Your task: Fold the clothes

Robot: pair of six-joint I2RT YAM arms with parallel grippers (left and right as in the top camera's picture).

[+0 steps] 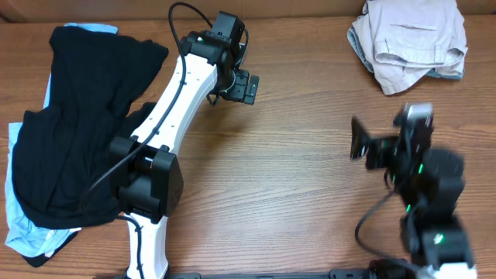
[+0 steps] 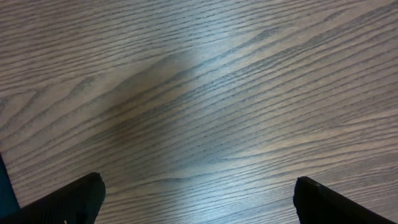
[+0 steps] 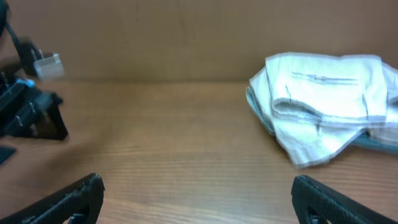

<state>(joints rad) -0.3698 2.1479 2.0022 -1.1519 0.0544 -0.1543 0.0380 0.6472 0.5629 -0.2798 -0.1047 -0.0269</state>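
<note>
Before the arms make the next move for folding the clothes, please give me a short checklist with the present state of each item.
1. Left gripper open and empty: ok; only bare table under it.
2. Right gripper open and empty: ok.
3. Beige shorts apart from both grippers: ok, at the far right.
4. Black garment folded: not ok; crumpled heap over the pale-blue garment.
5. Black garment clear of left arm: cannot tell; the arm overlaps its edge from overhead.
6. Table middle free for spreading: ok.
</note>
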